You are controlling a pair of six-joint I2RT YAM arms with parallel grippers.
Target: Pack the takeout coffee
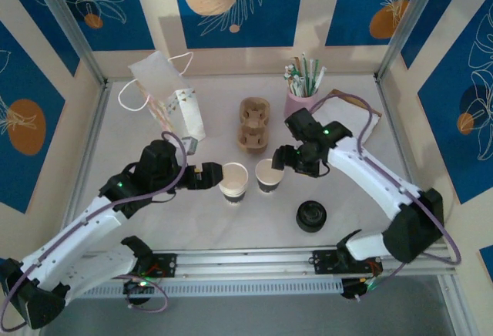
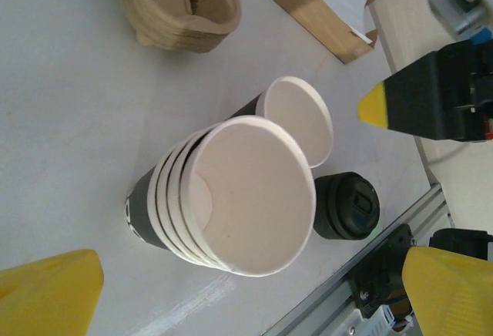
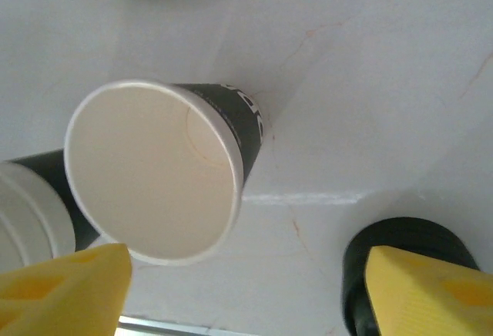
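The takeout coffee cup (image 1: 269, 176), white with a dark band, stands upright mid-table with its top open; it also shows in the right wrist view (image 3: 154, 170) and the left wrist view (image 2: 296, 116). My right gripper (image 1: 283, 157) hangs open just behind and to the right of it, its yellow fingertips (image 3: 431, 290) wide apart and touching nothing. A stack of black lids (image 1: 311, 216) stands apart, to the cup's front right. My left gripper (image 1: 205, 175) is open beside a stack of banded cups (image 1: 233, 182), which sits ahead of its jaws (image 2: 231, 197).
A stack of pulp cup carriers (image 1: 254, 124) lies behind the cups. A white paper bag (image 1: 166, 89) stands at the back left, and a pink cup of straws (image 1: 300, 89) with a brown box (image 1: 350, 116) at the back right. The rail (image 1: 246, 259) borders the near edge.
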